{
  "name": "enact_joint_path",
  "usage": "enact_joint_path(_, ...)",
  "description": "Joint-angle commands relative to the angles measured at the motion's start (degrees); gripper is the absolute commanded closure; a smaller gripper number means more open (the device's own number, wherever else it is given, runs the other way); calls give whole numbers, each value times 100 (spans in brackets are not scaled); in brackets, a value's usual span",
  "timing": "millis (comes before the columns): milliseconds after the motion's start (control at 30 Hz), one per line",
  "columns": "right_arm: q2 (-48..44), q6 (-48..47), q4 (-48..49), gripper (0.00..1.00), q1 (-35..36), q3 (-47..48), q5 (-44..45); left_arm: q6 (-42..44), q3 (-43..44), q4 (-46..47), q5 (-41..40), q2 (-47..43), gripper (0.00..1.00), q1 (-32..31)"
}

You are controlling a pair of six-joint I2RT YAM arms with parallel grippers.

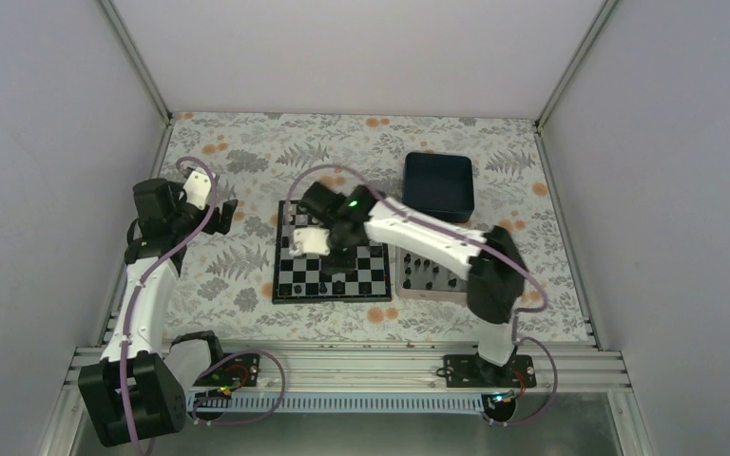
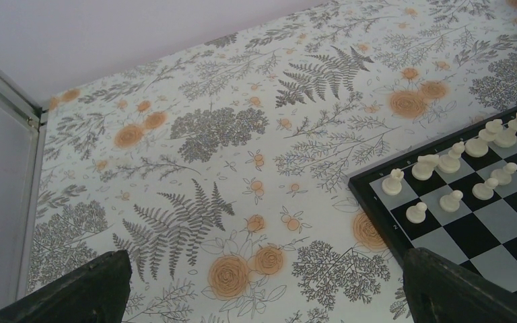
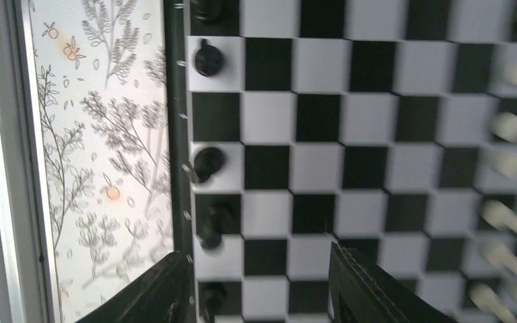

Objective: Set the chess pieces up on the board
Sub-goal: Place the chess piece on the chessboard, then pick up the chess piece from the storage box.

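The board (image 1: pixel 373 281) lies mid-table. In the right wrist view several black chess pieces (image 3: pixel 209 59) stand along the left edge column of the board (image 3: pixel 370 121), one per square, and blurred white pieces line its right side. My right gripper (image 3: pixel 259 286) is moving quickly, partly open, well above the board's near rows, with nothing between its fingers (image 3: pixel 360 289); the nearest black piece (image 3: pixel 215 225) sits just ahead of the left finger. My left gripper (image 2: pixel 267 299) hovers open over the floral cloth, left of the board's white-piece corner (image 2: pixel 485 235).
A silver tray (image 1: pixel 430 293) with more black pieces (image 1: pixel 426 269) lies against the board's right side. A dark blue tray (image 1: pixel 439 185) stands behind it. White pieces (image 2: pixel 452 200) fill the board's far rows. Enclosure walls and frame posts ring the table.
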Motion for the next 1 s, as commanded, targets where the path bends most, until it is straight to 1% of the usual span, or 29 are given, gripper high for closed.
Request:
enact_joint_path(0,-1132,115,-96,45,-768,-399,295,-64,-25,130,11,-28,0,34)
enact_joint_path(200,-2578,58,111,42,-2211,-1599,163,-65,-2,119,60,-27,0,35)
enact_joint_path(300,-3179,35,328,42,-2735,-2268,0,-73,7,99,71,-52,0,36)
enact_joint_path(433,-3615,21,671,41,-3173,-3116,-146,-73,-6,101,75,-61,0,40)
enact_joint_path(567,-3726,31,957,41,-3461,-3736,-219,-73,-6,93,79,-67,0,38)
enact_joint_path(700,-3651,43,1355,42,-3589,-4277,-117,-71,-14,90,88,-64,0,42)
enact_joint_path(800,-3499,59,1702,42,-3639,-4486,24,-73,-15,92,75,-70,0,42)
enact_joint_path(967,-3125,68,2131,45,-3748,-4504,194,-73,-38,94,41,-94,0,43)
